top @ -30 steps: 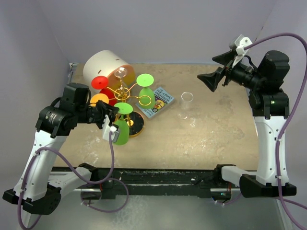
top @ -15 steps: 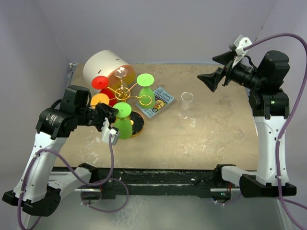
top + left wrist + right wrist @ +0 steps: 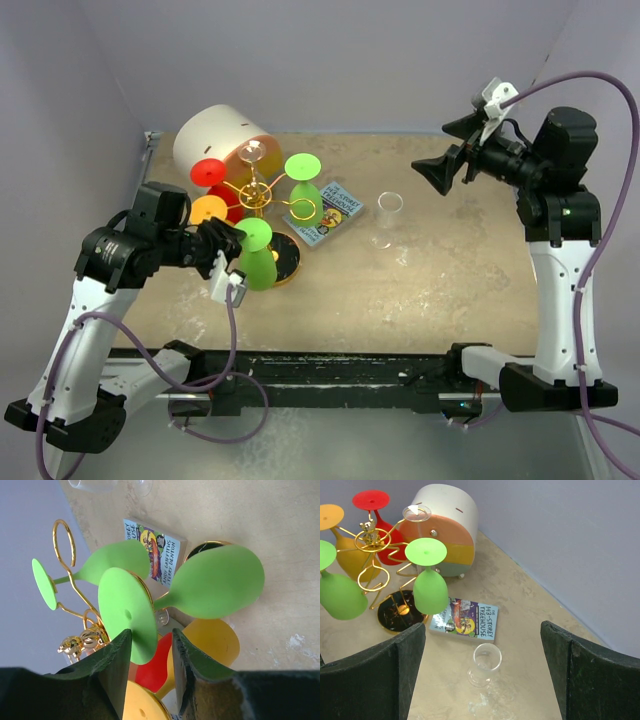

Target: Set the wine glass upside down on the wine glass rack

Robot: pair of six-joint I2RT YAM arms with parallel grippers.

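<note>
Only the left wrist view shows how the left claw [image 3: 150, 637] stands: its two fingers [image 3: 116, 672] are parted, with the rim of the green glass [image 3: 215, 587] foot lying loose in the gap between them, not pinched. That glass hangs on the rack [image 3: 257, 193], foot up and bowl down, tilted, on the arm nearest the left arm. The top view hides this gap behind the claw, but it alone shows both arms at once, the right one raised well away from the rack. The right wrist view shows the right claw [image 3: 480, 627] spread wide with nothing in it, and looks down on things the left wrist view lacks: the white cylinder [image 3: 445, 510] with its orange, yellow and pale bands, lying on its side behind the rack, and most of the rack's black, gold-rimmed base [image 3: 395, 617]. The book [image 3: 465, 619] lies flat just beside that base. On the rack there are five glasses: two green, the second green glass [image 3: 430, 590] on the side toward the book, one red glass [image 3: 387, 547], one yellow glass [image 3: 347, 555] and one clear glass [image 3: 416, 513], of which only the foot shows plainly. One loose glass [image 3: 485, 662], clear, stands upright on the table [image 3: 450, 280] near the book. There is one rack, one book and one cylinder.
</note>
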